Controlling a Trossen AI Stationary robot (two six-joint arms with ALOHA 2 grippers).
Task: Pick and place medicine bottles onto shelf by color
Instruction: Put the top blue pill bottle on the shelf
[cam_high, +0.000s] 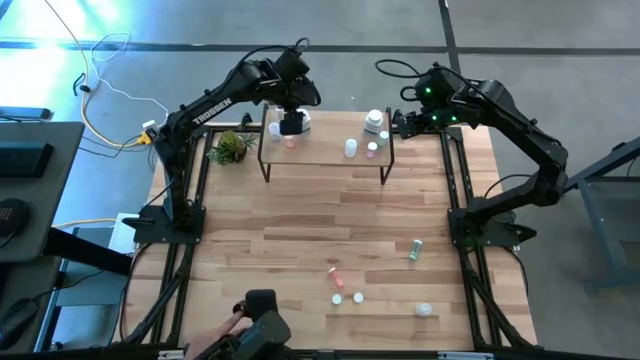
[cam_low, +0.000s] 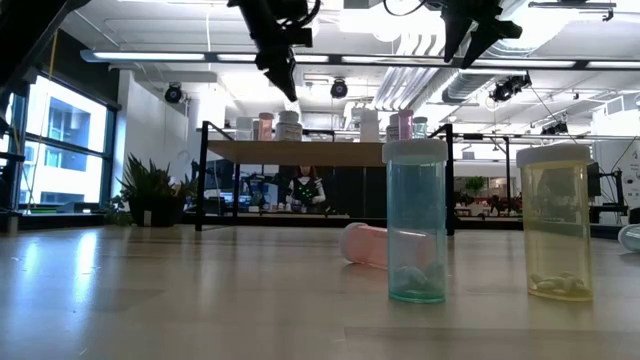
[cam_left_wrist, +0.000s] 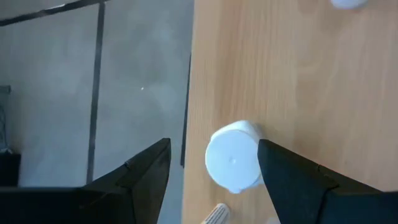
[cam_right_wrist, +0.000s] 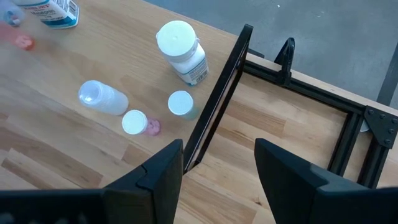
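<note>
"TROSSEN" in white letters on left arm (cam_high: 208, 111)

Black arms (cam_high: 215, 105), white "TROSSEN" lettering, green LEDs.

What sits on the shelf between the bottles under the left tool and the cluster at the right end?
A small white bottle: in the high view it stands on the shelf between the left tool and the right-end cluster.

Left gripper (cam_high: 291, 122) open over shelf (cam_high: 325, 157) left end, above white jar; right gripper (cam_high: 403, 124) open just off shelf's right end; bottles cluster on shelf right (cam_high: 372, 122); five bottles near table edge (cam_high: 414, 250); plant (cam_high: 232, 146) left of shelf
</note>
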